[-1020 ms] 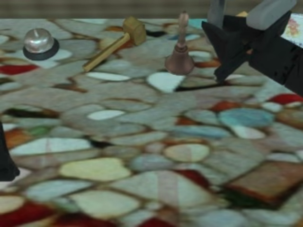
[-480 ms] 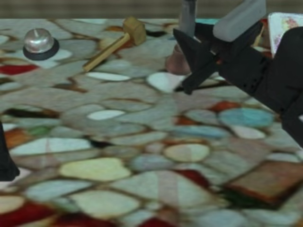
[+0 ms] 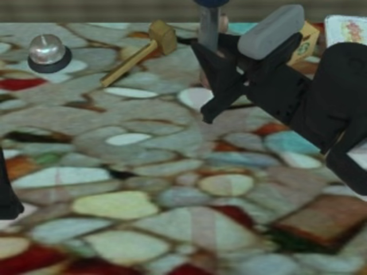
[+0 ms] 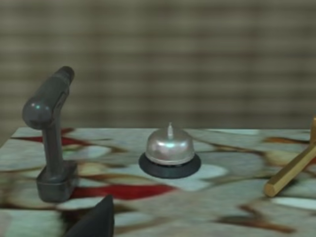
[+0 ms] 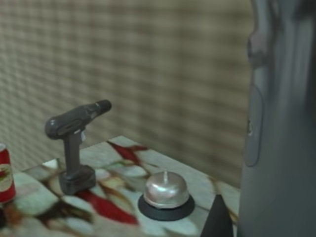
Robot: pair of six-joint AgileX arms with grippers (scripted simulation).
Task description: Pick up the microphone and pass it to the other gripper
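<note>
The microphone (image 3: 209, 26) hangs upright above the back of the table, grey handle down, its navy head (image 3: 211, 2) cut by the top edge of the top view. My right gripper (image 3: 207, 57) is shut on the handle, its black fingers reaching left from the grey wrist block (image 3: 270, 31). In the right wrist view the handle (image 5: 281, 123) fills the side of the picture beside one black fingertip (image 5: 217, 219). My left gripper (image 3: 6, 195) stays parked at the table's left edge; only one fingertip (image 4: 101, 217) shows in its wrist view, with nothing held.
A silver service bell (image 3: 49, 50) sits at the back left, a wooden mallet (image 3: 140, 51) beside it. The brown hand bell (image 3: 222, 23) is mostly hidden behind my right gripper. A small box (image 3: 304, 43) and a white card (image 3: 347, 28) lie back right. A dark drill (image 4: 49, 143) and a red can (image 5: 5, 173) stand farther left.
My right gripper has carried the microphone leftward along the back of the table, now covering the hand bell. The left arm has not moved.
</note>
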